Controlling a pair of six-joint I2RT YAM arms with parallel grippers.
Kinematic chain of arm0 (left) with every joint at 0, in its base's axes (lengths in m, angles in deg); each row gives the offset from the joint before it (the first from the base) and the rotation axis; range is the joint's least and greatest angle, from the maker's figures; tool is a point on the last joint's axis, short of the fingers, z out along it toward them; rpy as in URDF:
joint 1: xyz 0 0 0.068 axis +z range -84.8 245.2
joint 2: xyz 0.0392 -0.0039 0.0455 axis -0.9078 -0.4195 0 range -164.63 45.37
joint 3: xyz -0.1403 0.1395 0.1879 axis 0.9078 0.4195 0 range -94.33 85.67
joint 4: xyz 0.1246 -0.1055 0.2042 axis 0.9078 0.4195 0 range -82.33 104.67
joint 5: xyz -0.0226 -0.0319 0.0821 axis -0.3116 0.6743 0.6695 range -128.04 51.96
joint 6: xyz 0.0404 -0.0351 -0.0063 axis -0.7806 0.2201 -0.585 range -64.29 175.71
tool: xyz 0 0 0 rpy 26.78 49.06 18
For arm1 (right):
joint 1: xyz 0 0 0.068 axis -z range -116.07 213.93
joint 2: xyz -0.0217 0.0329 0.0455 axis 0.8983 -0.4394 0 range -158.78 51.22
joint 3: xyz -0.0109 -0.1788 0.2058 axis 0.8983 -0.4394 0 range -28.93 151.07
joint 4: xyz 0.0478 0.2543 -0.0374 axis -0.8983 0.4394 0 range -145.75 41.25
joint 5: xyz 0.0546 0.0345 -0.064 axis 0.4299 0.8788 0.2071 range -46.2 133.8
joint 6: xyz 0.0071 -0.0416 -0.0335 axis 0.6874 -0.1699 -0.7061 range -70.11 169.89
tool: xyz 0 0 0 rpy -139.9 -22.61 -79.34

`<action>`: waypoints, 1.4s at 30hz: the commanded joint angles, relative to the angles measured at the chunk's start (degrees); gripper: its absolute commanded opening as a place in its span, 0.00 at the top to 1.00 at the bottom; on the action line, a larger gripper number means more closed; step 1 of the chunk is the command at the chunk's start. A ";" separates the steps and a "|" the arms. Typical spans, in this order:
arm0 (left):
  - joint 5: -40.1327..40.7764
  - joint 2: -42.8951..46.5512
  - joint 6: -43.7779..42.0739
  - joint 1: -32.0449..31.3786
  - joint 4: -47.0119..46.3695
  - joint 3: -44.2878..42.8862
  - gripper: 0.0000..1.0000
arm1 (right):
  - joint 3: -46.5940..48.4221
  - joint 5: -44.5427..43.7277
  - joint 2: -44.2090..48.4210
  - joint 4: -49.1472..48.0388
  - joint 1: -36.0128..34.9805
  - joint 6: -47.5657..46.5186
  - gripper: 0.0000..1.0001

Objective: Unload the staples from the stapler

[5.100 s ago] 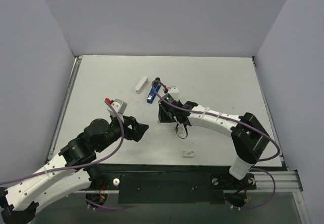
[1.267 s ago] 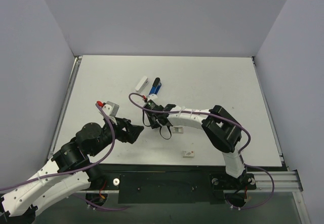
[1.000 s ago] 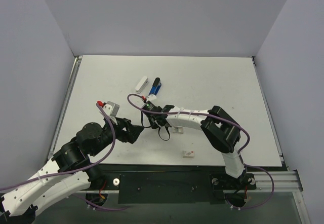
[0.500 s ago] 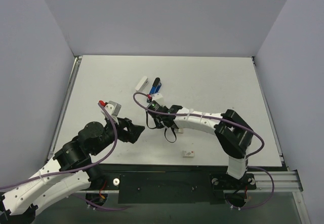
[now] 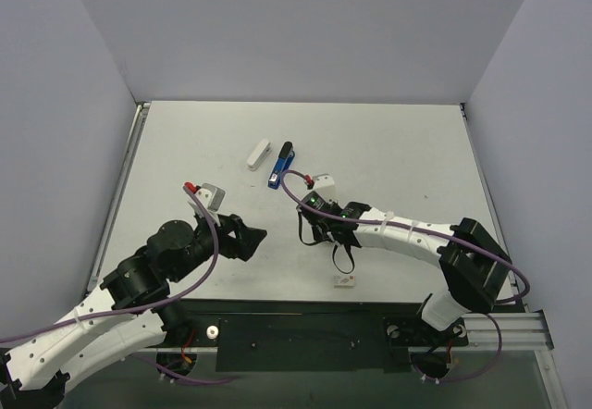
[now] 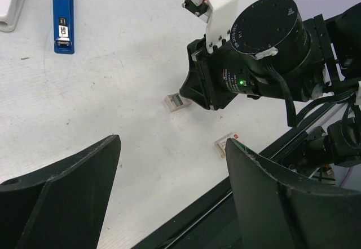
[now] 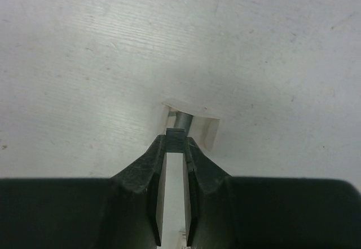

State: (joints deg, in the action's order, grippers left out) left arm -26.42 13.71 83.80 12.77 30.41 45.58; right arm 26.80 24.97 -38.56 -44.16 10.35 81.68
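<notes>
Swinging back from beside the blue stapler [image 5: 281,167], the right gripper [image 5: 307,234] now sits mid-worktop toward the near edge, its jaws pinched on the staples [image 6: 174,102] above the small box. Left gripper [image 5: 252,239] gapes wide, idle. With the strip already out, unloading looks nearly done.

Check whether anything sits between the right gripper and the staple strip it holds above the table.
Nothing visible does. The right gripper is right at the staple strip, its fingertips nearly closed on it above the small box. The blue stapler lies farther back, apart from both.
</notes>
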 commanded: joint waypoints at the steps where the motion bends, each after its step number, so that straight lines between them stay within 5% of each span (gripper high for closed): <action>1: -0.63 -0.24 -0.06 -0.13 -3.67 -0.69 0.15 | -2.90 -2.18 3.20 1.15 1.37 3.27 0.97; 42: -0.45 -0.86 -0.50 -0.13 -3.85 -0.77 0.14 | -4.75 -0.86 -2.16 -2.28 3.92 7.23 0.92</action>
State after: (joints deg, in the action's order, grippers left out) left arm -26.49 12.66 83.78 12.77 29.67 45.58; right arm 21.20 24.79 -40.37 -46.76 13.78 88.06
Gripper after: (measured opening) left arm 0.854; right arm 0.094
